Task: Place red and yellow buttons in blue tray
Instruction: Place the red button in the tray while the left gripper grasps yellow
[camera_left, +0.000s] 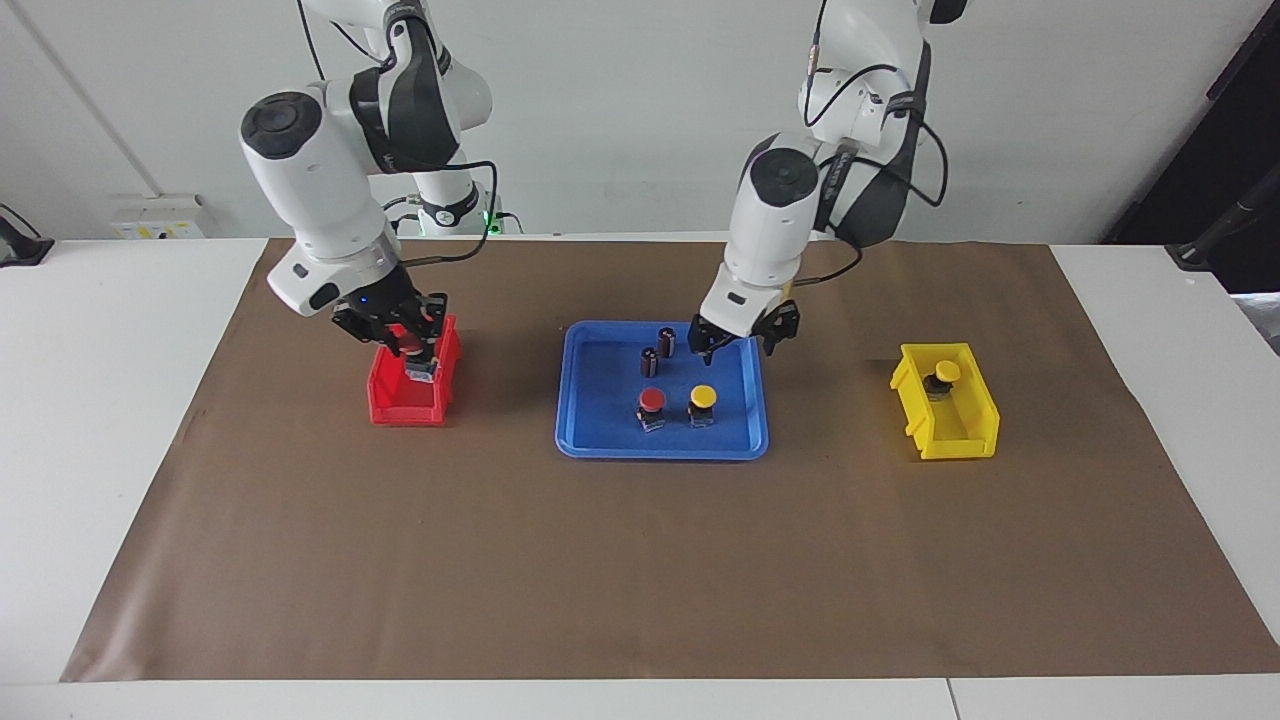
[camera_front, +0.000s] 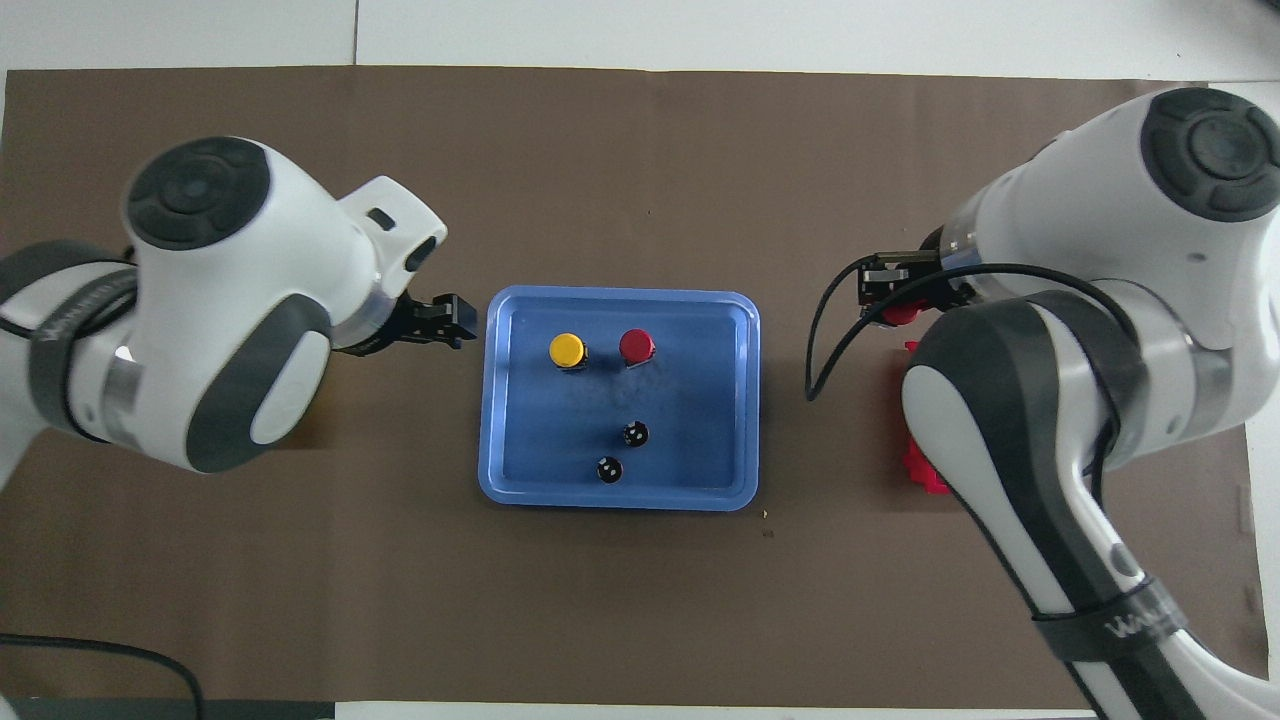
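Note:
The blue tray (camera_left: 585, 435) (camera_front: 500, 400) lies mid-table. In it stand one red button (camera_left: 651, 403) (camera_front: 636, 346) and one yellow button (camera_left: 703, 399) (camera_front: 567, 350), side by side. A second yellow button (camera_left: 946, 373) sits in the yellow bin (camera_left: 950, 425). My right gripper (camera_left: 412, 352) (camera_front: 897, 300) is high up beside the red bin (camera_left: 400, 405) (camera_front: 925, 475), shut on a second red button (camera_left: 418, 366) (camera_front: 901, 314). My left gripper (camera_left: 742, 342) (camera_front: 452, 320) is open and empty, high up beside the tray's rim toward the left arm's end.
Two dark capless cylinders (camera_left: 666, 340) (camera_left: 649, 362) stand in the tray nearer to the robots than the buttons; they also show in the overhead view (camera_front: 635, 434) (camera_front: 609, 470). Brown paper (camera_left: 640, 560) covers the table.

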